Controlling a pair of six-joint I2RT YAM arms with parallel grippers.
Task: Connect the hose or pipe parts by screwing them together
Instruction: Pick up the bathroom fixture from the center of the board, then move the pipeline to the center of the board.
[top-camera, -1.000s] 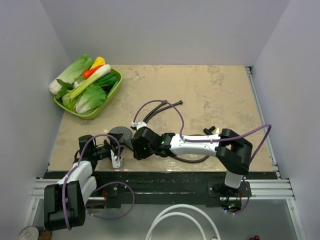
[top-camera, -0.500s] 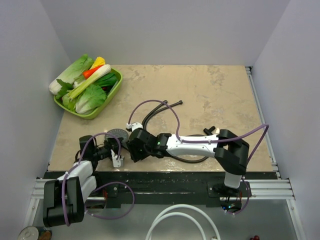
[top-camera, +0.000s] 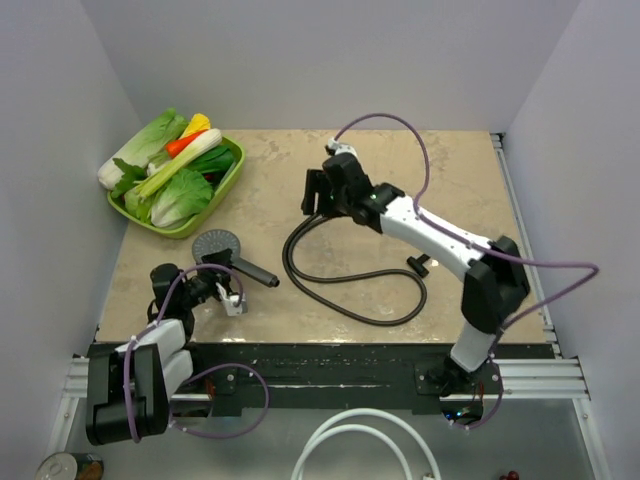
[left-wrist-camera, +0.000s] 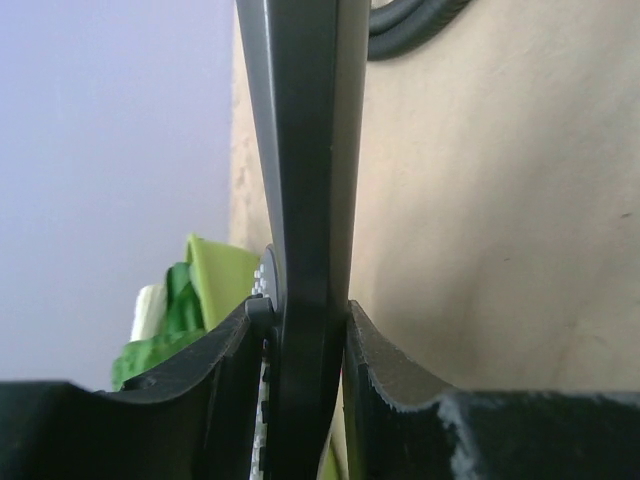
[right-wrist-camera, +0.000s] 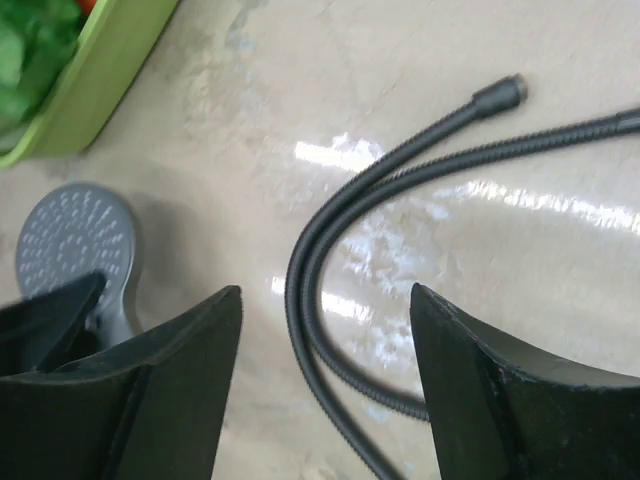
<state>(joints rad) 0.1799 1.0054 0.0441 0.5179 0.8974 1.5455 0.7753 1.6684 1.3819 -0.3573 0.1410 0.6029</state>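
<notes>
The grey shower-head disc lies at the near left with its dark handle pointing right. My left gripper is shut on that handle, which fills the gap between the jaws. The dark hose loops across the middle of the table. My right gripper hovers open above the hose's far part. In the right wrist view the doubled hose runs under the open gripper, one end nut lies at the upper right, and the disc is at the left. The small black T fitting lies right of the loop.
A green tray of vegetables sits at the far left corner. Purple cables arc over both arms. A white looped tube hangs below the table's near edge. Metal rails border the right side.
My right arm swung from beside the shower head at the near left to the far middle over the hose, and its jaws widened. The left gripper closed on the handle; the shower head shifted.
</notes>
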